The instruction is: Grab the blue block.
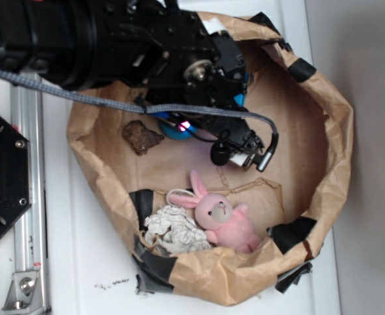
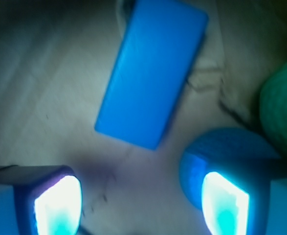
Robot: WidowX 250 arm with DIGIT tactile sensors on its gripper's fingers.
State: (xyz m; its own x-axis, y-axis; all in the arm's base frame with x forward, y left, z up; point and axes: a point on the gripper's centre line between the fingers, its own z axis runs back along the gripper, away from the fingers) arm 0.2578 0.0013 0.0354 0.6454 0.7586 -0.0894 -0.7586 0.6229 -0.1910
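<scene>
Arm low inside the paper bag, jaws apart above the blue block.

Exterior view: the black arm (image 1: 146, 52) reaches into a crumpled brown paper bag (image 1: 323, 151) on the white counter (image 1: 81, 262); a pink plush bunny (image 1: 222, 216), a white crumpled cloth (image 1: 172, 230) and a brown lump (image 1: 141, 136) lie inside. Wrist view: the blue block (image 2: 150, 73) lies flat on the paper, tilted, free of the gripper (image 2: 143, 200), whose jaws stand apart with nothing between; a teal-blue ball (image 2: 226, 147) sits at the right-hand finger, a green ball (image 2: 282, 107) just beside it.

Blue block (image 2: 150, 73) clear at upper centre w/ bare paper; teal ball (image 2: 221, 156) & green ball (image 2: 282, 107) crowd lower right.
</scene>
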